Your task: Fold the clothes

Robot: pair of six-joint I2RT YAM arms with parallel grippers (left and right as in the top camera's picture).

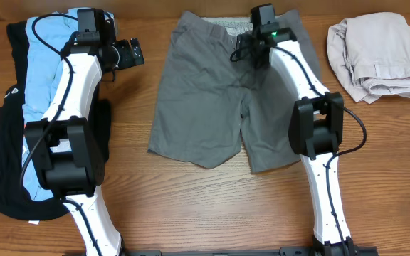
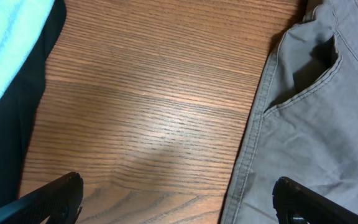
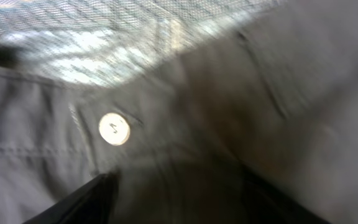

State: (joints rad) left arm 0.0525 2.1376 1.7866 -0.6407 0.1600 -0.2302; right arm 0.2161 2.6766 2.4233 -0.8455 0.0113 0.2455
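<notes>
Squarely at the middle of the wood surface [image 1: 191, 213]: grey shorts [image 1: 212, 99], spread flat and unfolded, waistband at the far edge, two wide legs pointing back toward the arm bases, light creases across the cloth, pale patterned lining [image 3: 104, 37] showing inside the open waist. Off to the left, a light-blue shirt [image 1: 45, 71] heaped on a black garment [image 1: 6, 171], both partly hidden under the left arm and lying apart from the shorts. At the far right corner, a beige garment [image 1: 379, 57], loosely folded, well apart from the shorts. Left fingers [image 2: 48, 199] spread wide and holding nothing, hanging over bare wood between the dark pile and the left side seam of the shorts, one tip toward the black cloth, the other over the edge of the grey cloth, below a slanted front pocket [image 2: 316, 68]. Right fingers [image 3: 79, 202] down at the waistband near the fly, close beside a round pale button [image 3: 114, 129]; wrist view badly blurred there, but the fingers are spread, not clamped on the cloth. Seen from overhead, right arm stretched along the leg on the right side, covering part of it.
</notes>
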